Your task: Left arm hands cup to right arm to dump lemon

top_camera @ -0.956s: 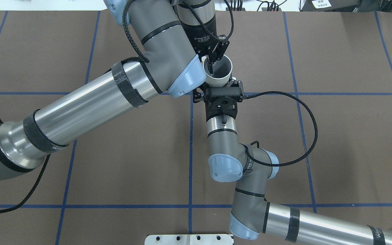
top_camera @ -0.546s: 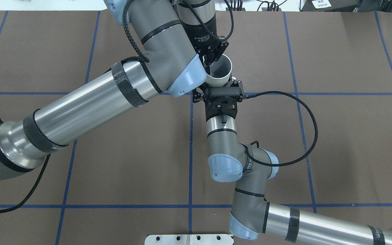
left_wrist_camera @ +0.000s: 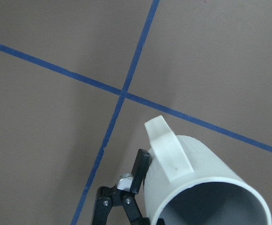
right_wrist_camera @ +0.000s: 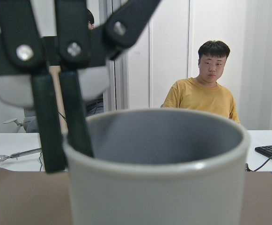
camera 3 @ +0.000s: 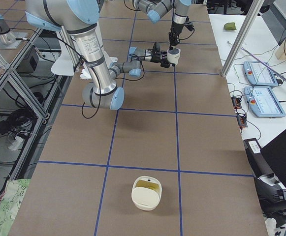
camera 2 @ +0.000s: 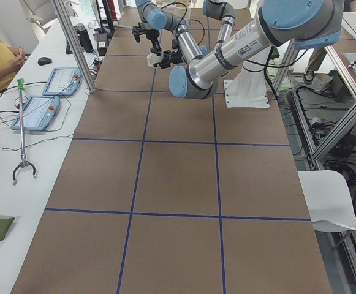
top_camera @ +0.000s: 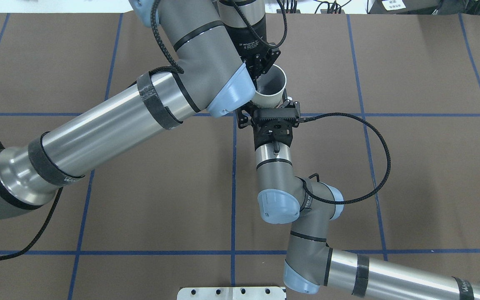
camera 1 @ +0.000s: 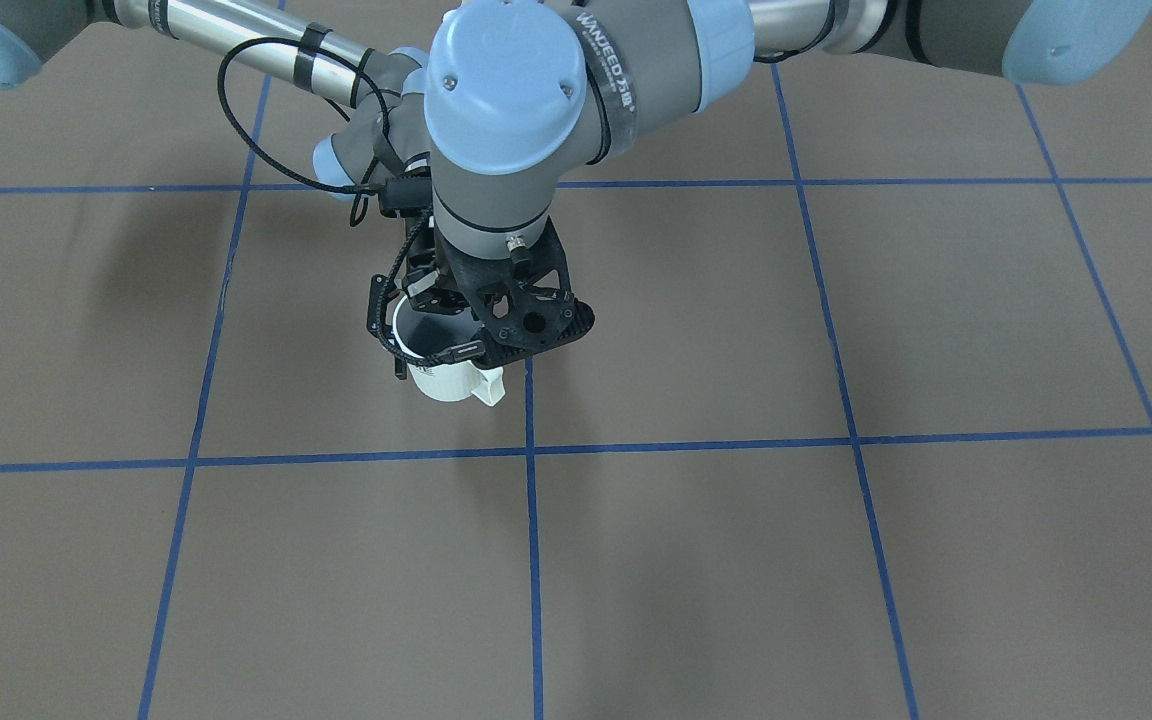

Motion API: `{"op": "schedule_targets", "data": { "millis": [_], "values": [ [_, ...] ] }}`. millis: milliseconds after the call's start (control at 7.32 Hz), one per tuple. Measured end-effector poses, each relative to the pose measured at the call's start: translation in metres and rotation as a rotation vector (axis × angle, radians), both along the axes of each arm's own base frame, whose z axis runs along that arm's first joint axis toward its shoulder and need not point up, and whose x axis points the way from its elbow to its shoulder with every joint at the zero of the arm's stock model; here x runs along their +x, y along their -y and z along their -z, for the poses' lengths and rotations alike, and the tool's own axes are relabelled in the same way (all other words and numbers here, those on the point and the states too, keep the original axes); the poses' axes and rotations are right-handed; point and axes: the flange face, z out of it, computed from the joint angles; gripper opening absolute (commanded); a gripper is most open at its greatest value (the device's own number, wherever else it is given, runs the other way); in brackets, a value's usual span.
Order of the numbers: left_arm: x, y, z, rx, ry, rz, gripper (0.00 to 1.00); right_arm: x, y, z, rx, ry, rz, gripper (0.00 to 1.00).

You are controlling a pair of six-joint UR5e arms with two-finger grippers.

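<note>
The off-white cup (top_camera: 267, 99) hangs above the table between both grippers, mouth up, with its handle (left_wrist_camera: 166, 147) on the far side from the robot. My left gripper (top_camera: 260, 75) comes down from above. Its fingers (right_wrist_camera: 47, 122) straddle the rim, one inside and one outside, and pinch it. My right gripper (top_camera: 270, 104) reaches in level from the near side and is wide open at the cup's body; one of its fingers (left_wrist_camera: 140, 171) lies against the wall. The cup (right_wrist_camera: 159, 187) fills the right wrist view. Its grey inside shows no lemon; the bottom is hidden.
An off-white bowl (camera 3: 146, 193) with something yellowish inside stands near the table's right end. A metal plate (top_camera: 231, 293) sits at the near edge. A person in a yellow shirt (right_wrist_camera: 199, 96) sits beyond the far side, by tablets (camera 3: 263, 103).
The left gripper has closed on the cup's rim. Both arms and the cup have shifted slightly to the right and away from the robot.
</note>
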Motion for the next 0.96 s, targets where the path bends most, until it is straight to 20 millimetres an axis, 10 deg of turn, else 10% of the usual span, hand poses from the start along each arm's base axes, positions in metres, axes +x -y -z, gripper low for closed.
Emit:
{"op": "schedule_targets", "data": {
  "millis": [683,956],
  "values": [
    [-0.078,0.012,0.02,0.078,-0.072,0.071,0.0,-0.005,-0.01,-0.027,-0.022,-0.028,0.051,1.0],
    [-0.122,0.004,-0.041,0.161,-0.075,0.057,0.0,0.013,0.01,-0.042,-0.064,-0.02,0.156,1.0]
  ]
}}
